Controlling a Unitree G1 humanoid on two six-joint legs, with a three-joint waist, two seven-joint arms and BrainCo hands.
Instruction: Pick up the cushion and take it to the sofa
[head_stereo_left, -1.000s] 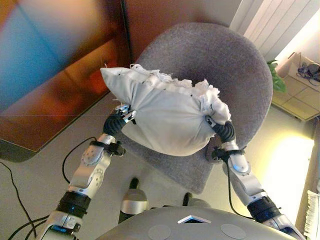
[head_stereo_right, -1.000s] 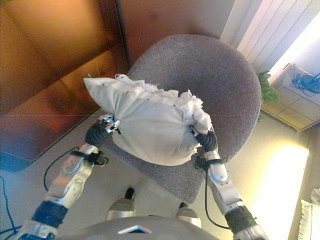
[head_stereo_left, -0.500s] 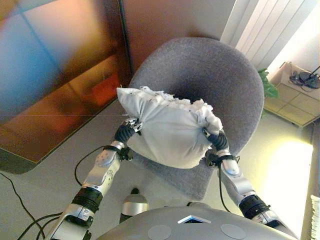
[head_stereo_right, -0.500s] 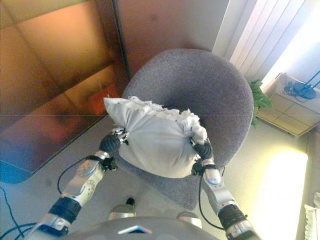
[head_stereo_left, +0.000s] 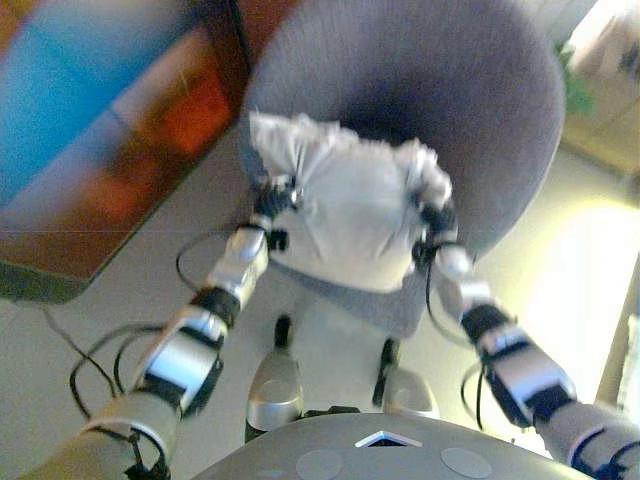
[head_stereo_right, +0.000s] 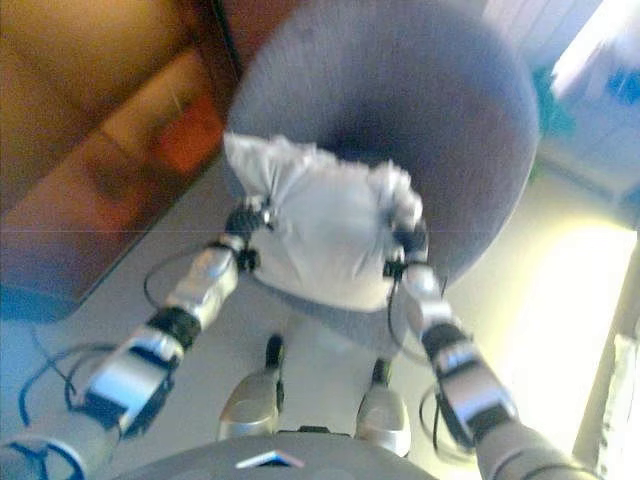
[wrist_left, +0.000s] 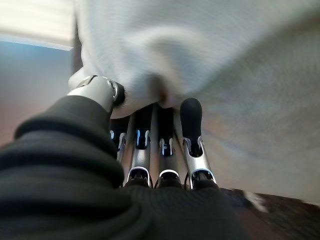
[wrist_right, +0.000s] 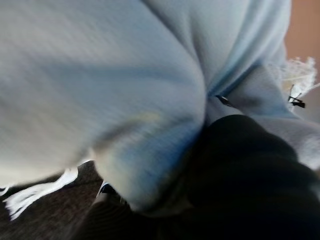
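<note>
A white cushion (head_stereo_left: 350, 205) with a frayed fringe along its top hangs between my two hands above the seat of a round grey armchair (head_stereo_left: 480, 90). My left hand (head_stereo_left: 272, 200) holds its left end. In the left wrist view my thumb (wrist_left: 97, 91) and fingers (wrist_left: 191, 120) pinch a fold of the cushion cloth (wrist_left: 225, 60). My right hand (head_stereo_left: 436, 222) holds the right end, where the cloth bunches. In the right wrist view the cushion (wrist_right: 100, 75) hides that hand's fingers. The cushion also shows in the right eye view (head_stereo_right: 330, 225).
A dark reddish-brown panel (head_stereo_left: 90, 130) stands to the left of the armchair. Black cables (head_stereo_left: 90, 360) lie on the floor at lower left. A green plant (head_stereo_left: 578, 92) and a low shelf are at the upper right, beside sunlit floor (head_stereo_left: 570, 260).
The camera has tilted, so the whole picture has shifted. Both arms have stretched out farther, and the cushion sits farther from me, over the armchair seat. Both hands keep their hold.
</note>
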